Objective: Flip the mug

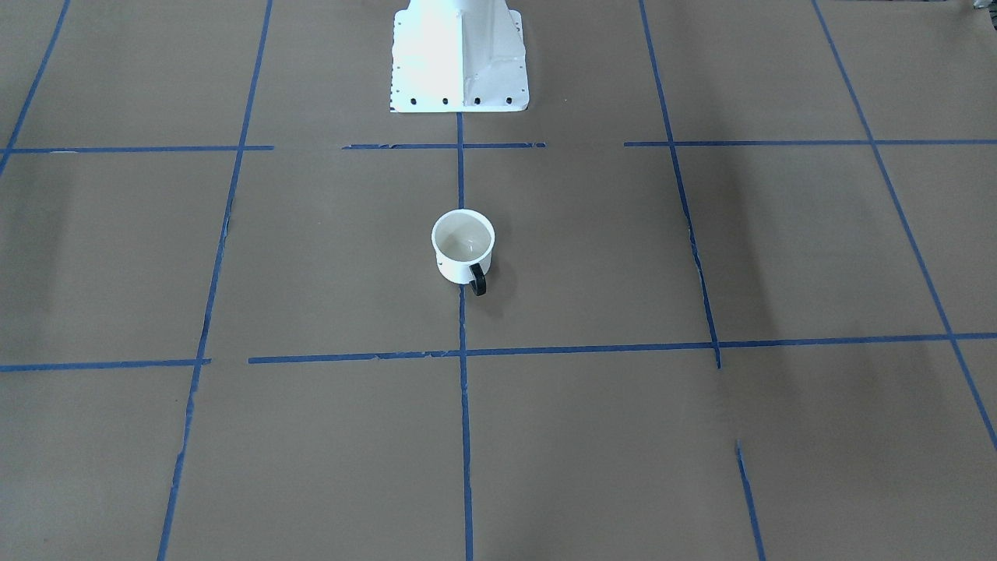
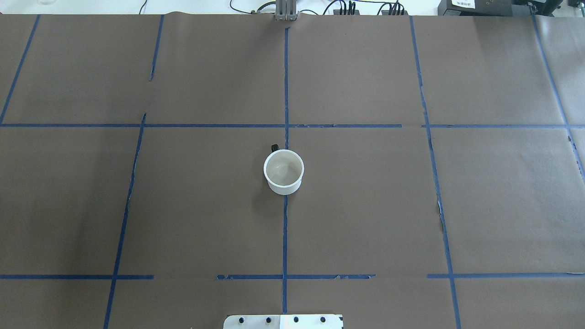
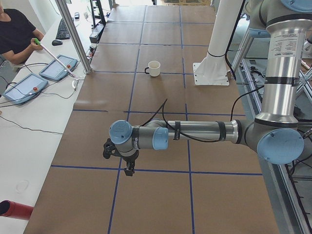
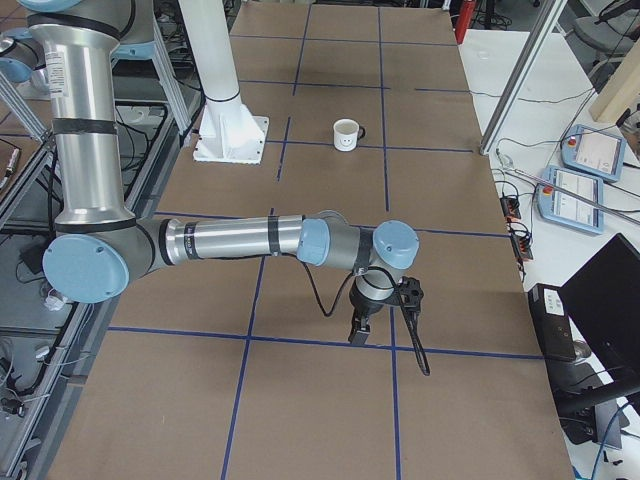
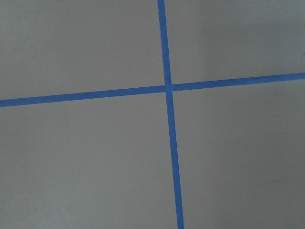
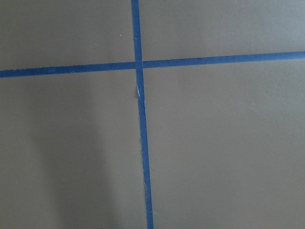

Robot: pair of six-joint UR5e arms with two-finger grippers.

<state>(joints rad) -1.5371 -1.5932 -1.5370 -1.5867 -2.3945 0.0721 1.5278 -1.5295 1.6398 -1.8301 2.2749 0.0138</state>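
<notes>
The small white mug (image 2: 284, 172) stands upright, mouth up, on the brown paper at the table's middle. Its black handle points away from the robot's base. It also shows in the front-facing view (image 1: 463, 248), the exterior left view (image 3: 154, 68) and the exterior right view (image 4: 347, 134), where its black handle shows. My left gripper (image 3: 128, 170) hangs above the table far from the mug, at the table's left end. My right gripper (image 4: 358, 334) hangs likewise at the right end. Both show only in the side views, and they are open.
The robot's white base (image 1: 459, 54) stands behind the mug. Blue tape lines (image 2: 285, 228) grid the paper. An operator (image 3: 14, 34) sits by teach pendants (image 3: 58, 67) at a side table. Wrist views show only paper and tape crossings.
</notes>
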